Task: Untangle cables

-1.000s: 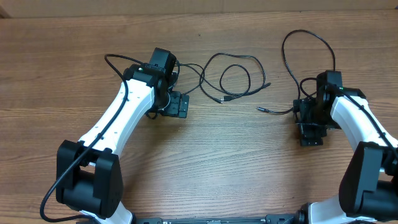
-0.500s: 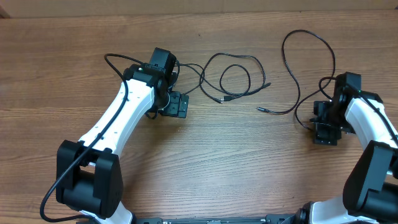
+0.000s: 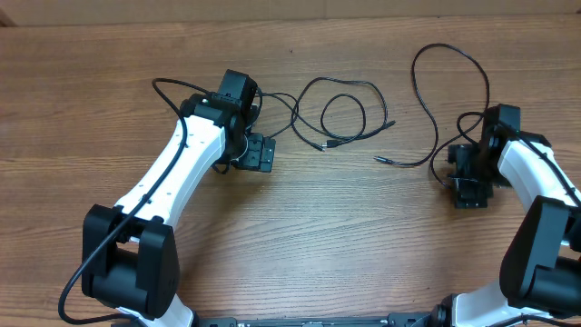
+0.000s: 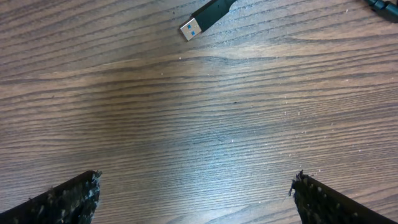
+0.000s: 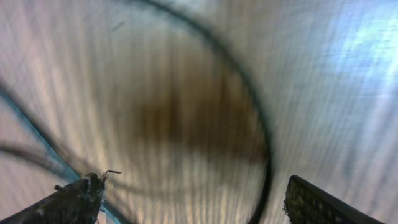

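On the brown wooden table (image 3: 300, 254), thin black cables (image 3: 332, 143) loop at upper centre and upper right; the left gripper (image 3: 260, 153) and right gripper (image 3: 470, 182) gape empty, the right one near enough to snag a loop.

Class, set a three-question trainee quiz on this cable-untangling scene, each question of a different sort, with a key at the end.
1. True or false: the silver-tipped black USB plug lies between the left pincer's fingertips.
2. Which view is too blurred to show cable detail? A overhead; B left wrist; C right wrist.
3. On the brown wooden table, does the looped thin black cable touch the long arcing thin black cable, or lie apart from it?
Key: 1 false, it lies on the wood well beyond them; 2 C; 3 apart.
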{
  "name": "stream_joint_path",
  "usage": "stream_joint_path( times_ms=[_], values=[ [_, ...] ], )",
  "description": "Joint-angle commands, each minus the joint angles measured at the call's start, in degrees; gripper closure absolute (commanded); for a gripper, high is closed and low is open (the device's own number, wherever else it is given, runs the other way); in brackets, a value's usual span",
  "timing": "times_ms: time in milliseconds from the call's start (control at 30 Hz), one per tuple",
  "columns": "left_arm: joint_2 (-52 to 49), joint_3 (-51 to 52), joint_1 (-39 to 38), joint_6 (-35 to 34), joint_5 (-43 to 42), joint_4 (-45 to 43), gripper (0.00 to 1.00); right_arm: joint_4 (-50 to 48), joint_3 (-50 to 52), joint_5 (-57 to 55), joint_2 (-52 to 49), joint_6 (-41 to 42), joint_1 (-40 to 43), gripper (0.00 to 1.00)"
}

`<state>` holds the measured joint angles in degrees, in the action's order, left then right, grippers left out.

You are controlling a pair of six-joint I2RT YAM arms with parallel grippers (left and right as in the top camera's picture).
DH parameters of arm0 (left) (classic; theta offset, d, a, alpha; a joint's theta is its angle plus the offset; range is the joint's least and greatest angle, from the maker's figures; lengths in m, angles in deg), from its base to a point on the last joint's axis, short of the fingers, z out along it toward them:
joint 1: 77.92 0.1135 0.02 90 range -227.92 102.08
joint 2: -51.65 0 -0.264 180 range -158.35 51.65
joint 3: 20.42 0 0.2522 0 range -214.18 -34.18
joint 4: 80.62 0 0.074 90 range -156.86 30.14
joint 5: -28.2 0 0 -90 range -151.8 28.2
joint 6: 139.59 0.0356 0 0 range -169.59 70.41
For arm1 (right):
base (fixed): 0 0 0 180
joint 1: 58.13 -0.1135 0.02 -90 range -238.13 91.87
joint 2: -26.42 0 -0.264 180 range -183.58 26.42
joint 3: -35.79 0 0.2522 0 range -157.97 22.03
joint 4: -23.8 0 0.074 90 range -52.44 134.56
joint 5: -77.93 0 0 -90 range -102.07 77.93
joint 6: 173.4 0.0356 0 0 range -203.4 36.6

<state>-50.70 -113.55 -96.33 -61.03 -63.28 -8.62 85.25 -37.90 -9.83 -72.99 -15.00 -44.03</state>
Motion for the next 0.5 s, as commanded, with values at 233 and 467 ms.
stream_joint_path(
  times_ms=[233,467],
  values=[
    [0.46,0.15,-0.37,1.14,0.39,-0.04,0.0,-0.5,-0.15,0.42,-0.15,-10.71,-0.66,0.34],
    [0.46,0.15,-0.37,1.11,0.37,0.31,0.0,-2.05,-0.15,-0.26,-0.15,-9.86,-0.5,0.94]
  ],
)
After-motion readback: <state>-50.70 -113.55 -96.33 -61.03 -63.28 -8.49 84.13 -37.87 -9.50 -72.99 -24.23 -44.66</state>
